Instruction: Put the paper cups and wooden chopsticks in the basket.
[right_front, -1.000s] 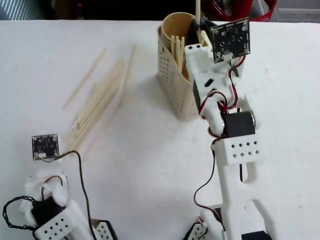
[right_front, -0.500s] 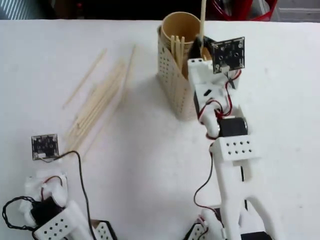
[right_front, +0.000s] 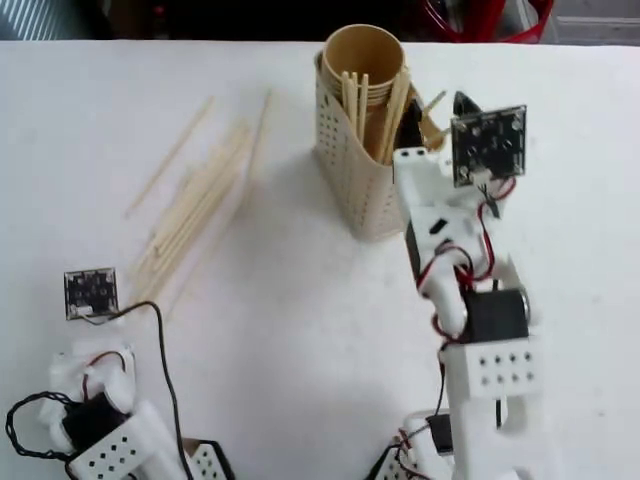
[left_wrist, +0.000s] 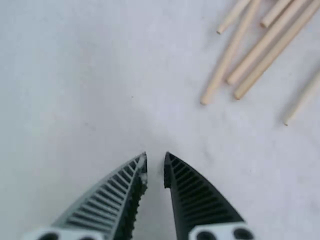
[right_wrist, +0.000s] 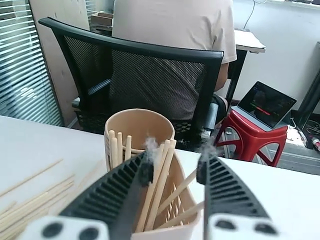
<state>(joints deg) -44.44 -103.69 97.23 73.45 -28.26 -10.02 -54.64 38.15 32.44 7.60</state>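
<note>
- By the basket (right_front: 345, 170), right fingers (right_wrist: 127, 182) are spread and empty; the cup (right_front: 362, 55) stands inside.
- Loose sticks (right_front: 190, 215) lie on the surface (right_front: 300, 330) near the left fingers (left_wrist: 117, 195), which are slightly apart.
- Pinch 1 stick mid-length, then lower it in gently.

bare table strip between two obstacles
loose chopsticks (right_front: 190, 210) lie toward the table's (right_front: 300, 310) left edge; the basket (right_front: 345, 165) and right arm (right_front: 440, 200) stand together near its far edge.

Beyond the white table (right_front: 300, 340) stands a black mesh chair (right_wrist: 150, 75); window blinds (right_wrist: 20, 65) hang at one side; a red stool (right_wrist: 247, 142) carries a tablet (right_wrist: 267, 104) before a pale wall (right_wrist: 285, 45).
</note>
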